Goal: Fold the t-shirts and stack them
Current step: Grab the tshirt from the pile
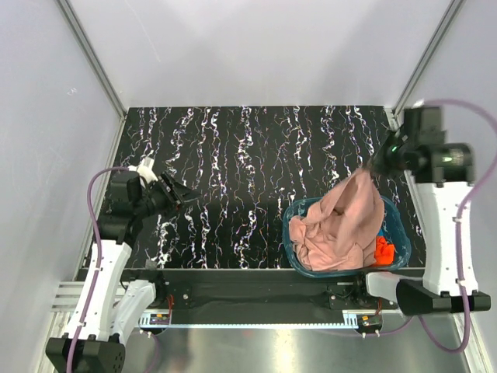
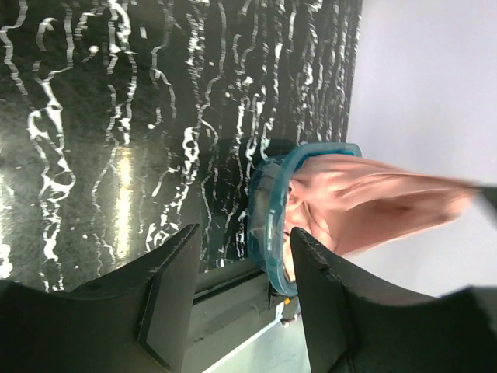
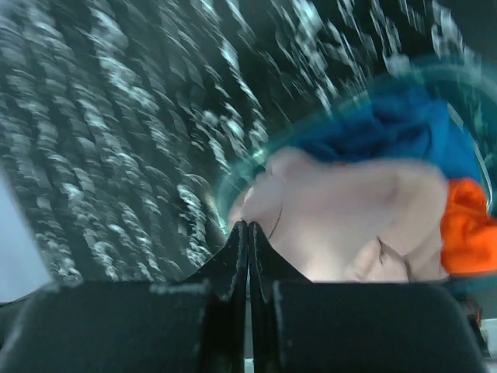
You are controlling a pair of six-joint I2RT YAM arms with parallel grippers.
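Note:
The dusty-pink t-shirt [image 1: 342,229] lies bunched in the translucent blue tub [image 1: 291,247] at the near right. One end of it is stretched up to my right gripper [image 1: 371,168], which is shut on it above the tub's far rim. In the right wrist view the shut gripper [image 3: 248,227] has the pink shirt [image 3: 349,225] hanging beyond it. The blue shirt [image 3: 388,128] and the orange-red shirt [image 3: 470,233] lie under and beside it, and the orange-red one also shows in the top view [image 1: 384,250]. My left gripper [image 1: 183,194] is open and empty over the left of the table [image 2: 245,233].
The black marbled table top [image 1: 248,155] spreads between white walls with aluminium posts. The tub [image 2: 268,210] stands by the near edge, next to the right arm's base. A black rail runs along the table's front edge.

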